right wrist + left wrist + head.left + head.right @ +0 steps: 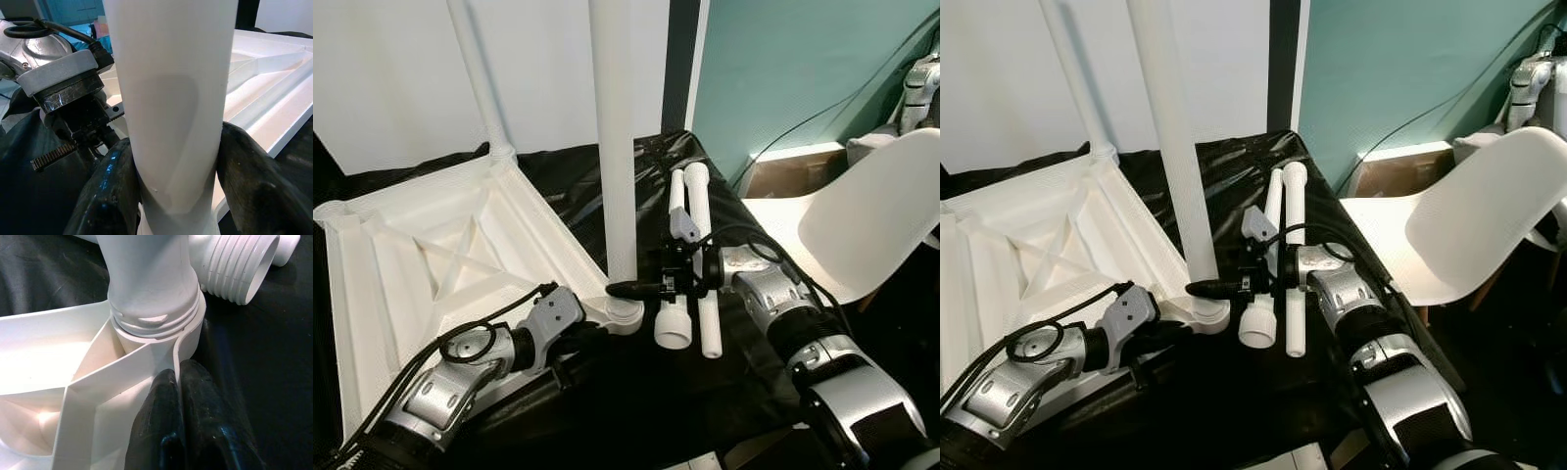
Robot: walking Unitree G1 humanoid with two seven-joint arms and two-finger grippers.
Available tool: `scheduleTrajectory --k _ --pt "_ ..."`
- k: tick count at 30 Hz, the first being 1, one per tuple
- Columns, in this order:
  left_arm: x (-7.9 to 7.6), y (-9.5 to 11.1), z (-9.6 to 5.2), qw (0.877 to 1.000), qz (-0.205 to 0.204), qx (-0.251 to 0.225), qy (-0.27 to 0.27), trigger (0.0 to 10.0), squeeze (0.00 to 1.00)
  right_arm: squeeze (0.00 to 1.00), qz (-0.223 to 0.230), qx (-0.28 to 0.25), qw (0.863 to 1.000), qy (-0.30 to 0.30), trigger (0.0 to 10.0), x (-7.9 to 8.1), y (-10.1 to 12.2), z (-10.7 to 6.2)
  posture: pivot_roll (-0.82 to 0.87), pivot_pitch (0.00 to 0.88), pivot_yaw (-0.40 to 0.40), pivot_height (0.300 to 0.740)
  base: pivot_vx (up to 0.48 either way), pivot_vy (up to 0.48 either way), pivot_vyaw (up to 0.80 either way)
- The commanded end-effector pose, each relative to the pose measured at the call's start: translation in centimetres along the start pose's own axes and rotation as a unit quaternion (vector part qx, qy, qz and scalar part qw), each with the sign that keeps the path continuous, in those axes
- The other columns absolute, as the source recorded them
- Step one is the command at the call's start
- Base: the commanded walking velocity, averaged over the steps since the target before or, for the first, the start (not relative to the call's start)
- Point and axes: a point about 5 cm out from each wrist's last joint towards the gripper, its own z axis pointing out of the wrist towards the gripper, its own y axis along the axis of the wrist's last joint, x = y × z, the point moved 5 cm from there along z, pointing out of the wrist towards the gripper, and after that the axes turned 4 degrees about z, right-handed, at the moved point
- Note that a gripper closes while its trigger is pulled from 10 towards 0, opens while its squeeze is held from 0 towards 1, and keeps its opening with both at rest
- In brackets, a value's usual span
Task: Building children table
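step: screwing table leg (617,147) into corner socket (161,333) | right gripper (171,186) clamps leg | left gripper (178,382) pinches tabletop rim (98,377) | next: rotate leg, then 2 spare legs (695,255)

The upturned white plastic tabletop (431,245) is matt, its moulded ribs smooth. The upright white plastic leg (617,147) has a satin sheen, as do the two loose white plastic legs (697,255). Glossy, crinkled black plastic sheeting (568,176) covers the worktop. The white moulded plastic chair (871,215) looks smooth and matt.
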Motion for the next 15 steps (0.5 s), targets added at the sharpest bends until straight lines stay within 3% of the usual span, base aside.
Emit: scheduleTrajectory --k 1,5,6,7,8,9,10,12,15 --pt "-3.7 -2.3 0.4 0.993 -0.033 0.031 -0.109 10.0 0.00 0.00 0.045 0.001 0.998 -0.032 0.0 -0.3 -1.0 -1.0 0.08 0.000 -0.006 0.740 0.000 0.000 0.00" --pt "-3.7 -2.1 0.5 0.993 -0.033 0.028 -0.110 10.0 0.00 0.00 0.073 -0.033 0.993 -0.082 0.0 -0.5 -0.9 -0.4 0.07 0.000 -0.005 0.740 0.000 0.000 0.00" --pt "-3.7 -2.1 0.6 0.993 -0.033 0.027 -0.110 10.0 0.00 0.00 0.087 -0.050 0.986 -0.137 0.0 -1.1 -1.0 -0.1 0.07 0.000 -0.005 0.740 0.000 0.000 0.00" --pt "-3.7 -2.1 0.6 0.993 -0.033 0.027 -0.110 10.0 0.00 0.00 0.087 -0.050 0.986 -0.137 0.0 -1.1 -1.0 -0.1 0.07 0.000 -0.005 0.740 0.000 0.000 0.00" --pt "-3.7 -2.1 0.6 0.993 -0.033 0.026 -0.111 10.0 0.00 0.00 0.096 -0.064 0.971 -0.209 0.0 -2.0 -1.2 -0.1 0.07 0.000 -0.006 0.740 0.000 0.000 0.00" --pt "-3.8 -2.0 0.7 0.993 -0.033 0.026 -0.113 10.0 0.00 0.00 0.110 -0.088 0.932 -0.335 0.0 -3.4 -1.5 -1.0 0.06 0.000 -0.002 0.740 0.000 0.000 0.00" --pt "-3.8 -2.0 0.7 0.993 -0.033 0.026 -0.113 10.0 0.00 0.00 0.110 -0.088 0.932 -0.335 0.0 -3.4 -1.5 -1.0 0.06 0.000 -0.002 0.740 0.000 0.000 0.00" --pt "-3.8 -2.0 0.7 0.993 -0.032 0.026 -0.115 10.0 0.00 0.00 0.108 -0.106 0.903 -0.403 0.0 -3.9 -1.5 -1.8 0.06 0.000 0.000 0.740 0.000 0.000 0.00" --pt "-3.8 -2.0 0.7 0.992 -0.032 0.026 -0.116 10.0 0.00 0.00 0.092 -0.126 0.892 -0.424 0.0 -3.8 -0.9 -2.0 0.06 0.000 0.000 0.740 0.000 0.000 0.00"
